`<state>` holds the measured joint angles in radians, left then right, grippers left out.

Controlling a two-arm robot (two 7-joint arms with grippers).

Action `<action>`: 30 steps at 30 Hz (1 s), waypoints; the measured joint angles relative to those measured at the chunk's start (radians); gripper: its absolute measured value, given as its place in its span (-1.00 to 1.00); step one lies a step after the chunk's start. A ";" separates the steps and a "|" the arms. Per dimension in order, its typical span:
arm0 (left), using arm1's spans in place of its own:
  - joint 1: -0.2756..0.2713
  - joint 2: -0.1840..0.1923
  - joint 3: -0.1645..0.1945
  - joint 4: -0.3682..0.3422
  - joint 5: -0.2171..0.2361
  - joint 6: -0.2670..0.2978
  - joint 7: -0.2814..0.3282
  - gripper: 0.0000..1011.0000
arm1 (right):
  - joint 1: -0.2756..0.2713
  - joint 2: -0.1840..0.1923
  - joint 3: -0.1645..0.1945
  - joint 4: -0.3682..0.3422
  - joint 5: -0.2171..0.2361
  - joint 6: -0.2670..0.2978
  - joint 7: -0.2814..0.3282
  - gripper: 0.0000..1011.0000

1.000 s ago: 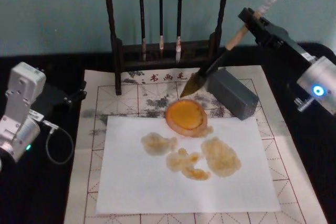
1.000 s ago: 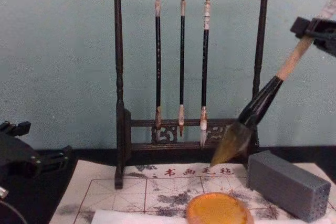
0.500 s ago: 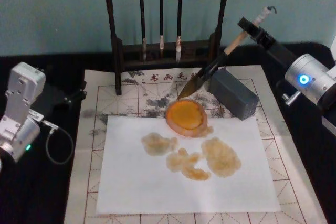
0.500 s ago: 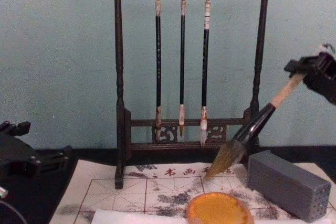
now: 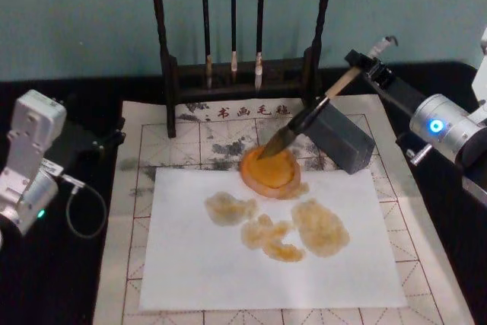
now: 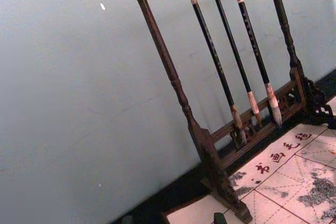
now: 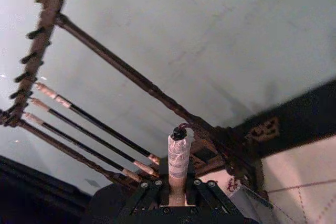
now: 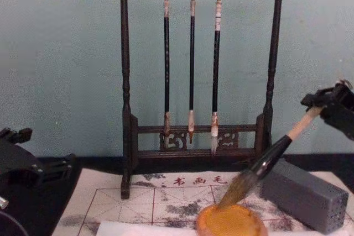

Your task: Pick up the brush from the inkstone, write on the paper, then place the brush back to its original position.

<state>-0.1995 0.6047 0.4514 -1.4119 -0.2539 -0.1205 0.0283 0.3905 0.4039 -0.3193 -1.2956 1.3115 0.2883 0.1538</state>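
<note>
One black bench (image 5: 46, 279) carries everything, and on it lies one gridded mat (image 5: 125, 264) with one white sheet of paper (image 5: 198, 272) on top, marked by three amber blotches (image 5: 319, 226). At the back stands one dark wooden rack (image 8: 125, 81), and count them, three thin brushes (image 8: 192, 64) hang from its top bar, tips down, side by side. Two arms here: the left tool (image 5: 114, 136) sits parked at the mat's left edge, and it is released. The right tool (image 5: 365, 66) is high at the back right, clenched on the pale upper handle of the brush (image 5: 308, 116), with the whitish end cap poking out past the fingers (image 7: 149, 192) in the right wrist view. One grey block (image 5: 342, 138) lies on the mat to the right of the single orange inkstone (image 5: 275, 176), which sits on the paper's far edge. The brush's long axis runs on a slant, with the cap up, back and to the right and the bristles down, forward and to the left, passing the block's left end. The tip seems to touch the inkstone's far rim.
</note>
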 joint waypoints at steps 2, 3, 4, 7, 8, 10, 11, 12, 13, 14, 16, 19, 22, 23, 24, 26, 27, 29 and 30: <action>0.000 0.000 0.000 0.000 0.000 0.000 0.000 0.98 | 0.000 0.000 0.000 0.003 0.008 0.002 -0.011 -0.64; 0.000 0.000 0.000 0.000 0.000 0.000 0.000 0.98 | 0.000 -0.001 -0.002 0.006 0.015 0.004 -0.019 -0.64; 0.000 0.000 0.000 0.000 0.000 0.000 0.000 0.98 | 0.000 -0.001 -0.002 0.006 0.015 0.004 -0.019 -0.64; 0.000 0.000 0.000 0.000 0.000 0.000 0.000 0.98 | -0.001 -0.001 -0.007 0.010 0.031 0.006 -0.038 -0.64; 0.000 0.000 0.000 0.000 0.000 0.000 0.000 0.98 | -0.001 -0.001 -0.007 0.011 0.035 0.006 -0.042 -0.64; 0.000 0.000 0.000 0.000 0.000 0.000 0.000 0.98 | -0.001 -0.001 -0.010 0.014 0.044 0.007 -0.053 -0.64; 0.000 0.000 0.000 0.000 0.000 0.000 0.000 0.98 | -0.001 -0.001 -0.011 0.015 0.047 0.008 -0.057 -0.64; 0.000 0.000 0.000 0.000 0.000 0.000 0.000 0.98 | -0.001 -0.001 -0.012 0.016 0.050 0.008 -0.061 -0.64; 0.000 0.000 0.000 0.000 0.000 0.000 0.000 0.98 | -0.001 -0.002 -0.014 0.018 0.056 0.008 -0.069 -0.64; 0.000 0.000 0.000 0.000 0.000 0.000 0.000 0.98 | -0.001 -0.002 -0.014 0.019 0.059 0.008 -0.074 -0.64; 0.000 0.000 0.000 0.000 0.000 0.000 0.000 0.98 | -0.001 -0.003 -0.016 0.020 0.065 0.008 -0.082 -0.64; 0.000 0.000 0.000 0.000 0.000 0.000 0.000 0.98 | 0.002 -0.006 -0.018 0.025 0.081 0.010 -0.098 -0.64; 0.000 0.000 0.000 0.000 0.000 0.000 0.000 0.98 | 0.003 -0.007 -0.021 0.027 0.094 0.012 -0.110 -0.64; 0.000 0.000 0.000 0.000 0.000 0.000 0.000 0.98 | 0.003 -0.006 -0.022 0.027 0.098 0.013 -0.112 -0.64; 0.000 0.000 0.000 0.000 0.000 0.000 0.000 0.98 | 0.004 -0.006 -0.025 0.027 0.102 0.013 -0.116 -0.64; 0.000 0.000 0.000 0.000 0.000 0.000 0.000 0.98 | 0.005 -0.006 -0.028 0.028 0.107 0.013 -0.120 -0.64; 0.000 0.000 0.000 0.000 0.000 0.000 0.000 0.98 | 0.005 -0.006 -0.030 0.029 0.111 0.013 -0.124 -0.64; 0.000 0.000 0.000 0.000 0.000 0.000 0.000 0.98 | 0.006 -0.005 -0.033 0.030 0.115 0.012 -0.128 -0.64; 0.000 0.000 0.000 0.000 0.000 0.000 0.000 0.98 | 0.006 -0.004 -0.036 0.031 0.119 0.010 -0.131 -0.64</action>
<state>-0.1995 0.6047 0.4514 -1.4120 -0.2539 -0.1205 0.0283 0.3966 0.3998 -0.3554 -1.2651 1.4301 0.2985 0.0226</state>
